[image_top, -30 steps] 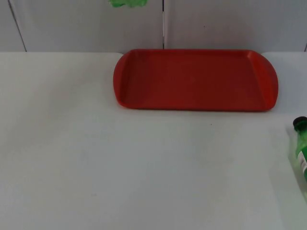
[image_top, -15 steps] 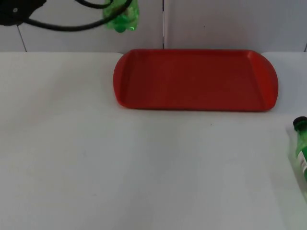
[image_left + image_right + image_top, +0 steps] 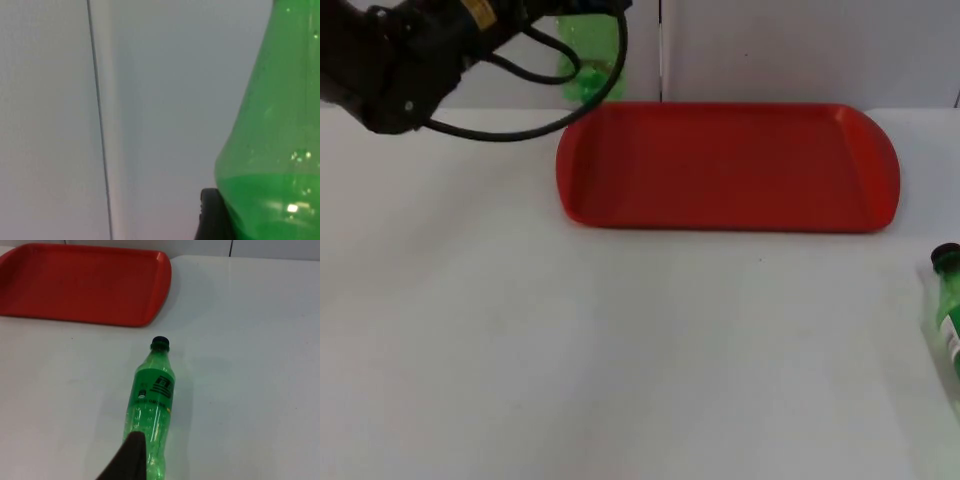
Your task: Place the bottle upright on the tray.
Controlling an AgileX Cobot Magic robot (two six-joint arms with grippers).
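Observation:
My left gripper (image 3: 588, 10) hangs at the back of the table, shut on a green plastic bottle (image 3: 590, 65) held in the air just behind the back left corner of the red tray (image 3: 730, 165). In the left wrist view the green bottle (image 3: 272, 150) stands close against the grey wall. A second green bottle (image 3: 152, 402) with a dark cap (image 3: 160, 343) lies on its side on the white table, cap toward the tray (image 3: 85, 285); it also lies at the right edge (image 3: 947, 305). My right gripper (image 3: 132, 462) is above this bottle's base end.
The grey partition wall (image 3: 770, 50) rises right behind the tray. The white table (image 3: 570, 350) stretches in front of the tray.
My left arm has come in from the upper left. The held green bottle has moved down and slightly right, toward the tray's back left corner. The lying bottle has not moved.

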